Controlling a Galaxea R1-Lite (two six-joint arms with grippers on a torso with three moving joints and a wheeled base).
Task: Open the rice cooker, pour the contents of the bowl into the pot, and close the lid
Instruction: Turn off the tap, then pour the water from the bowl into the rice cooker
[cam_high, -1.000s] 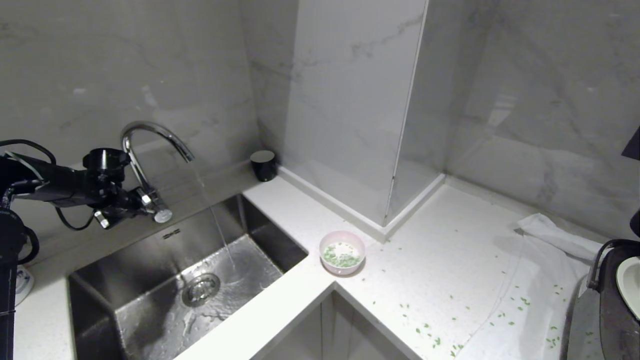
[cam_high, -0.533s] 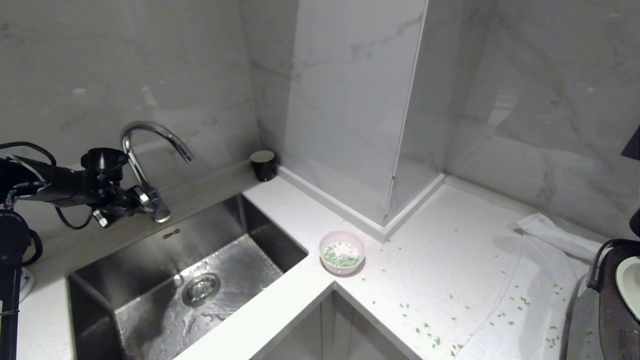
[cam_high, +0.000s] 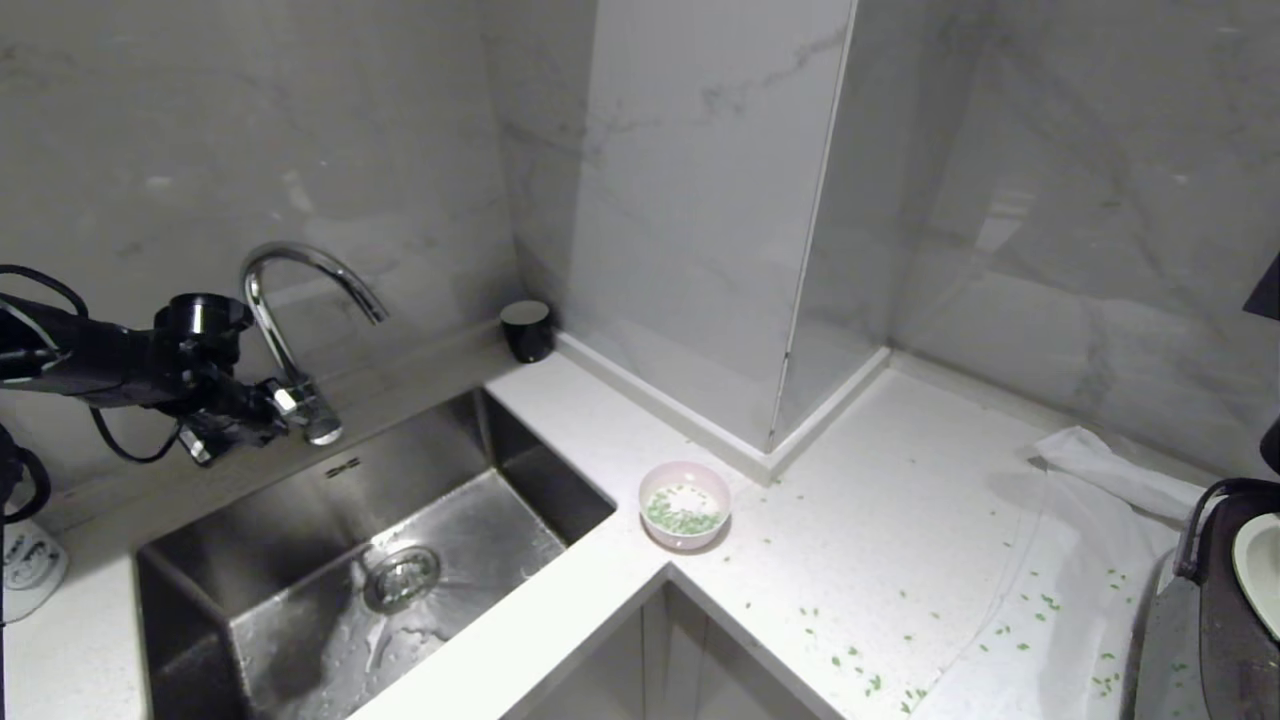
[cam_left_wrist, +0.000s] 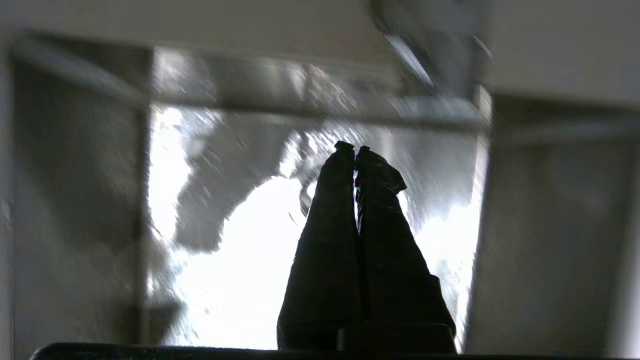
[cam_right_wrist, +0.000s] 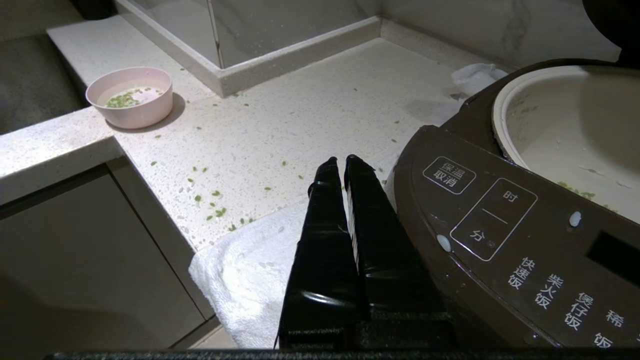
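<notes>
Water has stopped running from the curved chrome tap (cam_high: 300, 300); my left gripper (cam_high: 205, 440), fingers pressed together on nothing, hangs by its lever. Small pale pink bowl (cam_high: 685, 517) waits beside the steel sink (cam_high: 350, 560), dark brown rice cooker (cam_right_wrist: 500, 225) open; pouring comes next

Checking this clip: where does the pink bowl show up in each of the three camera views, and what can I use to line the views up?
Head view: the bowl sits mid-frame on the counter, right of the sink.
Left wrist view: not in it; only the shut left gripper over the sink.
Right wrist view: the bowl is upper left, far from the shut right gripper.
Shared landmark: the marble column's base trim just behind the bowl.
</notes>
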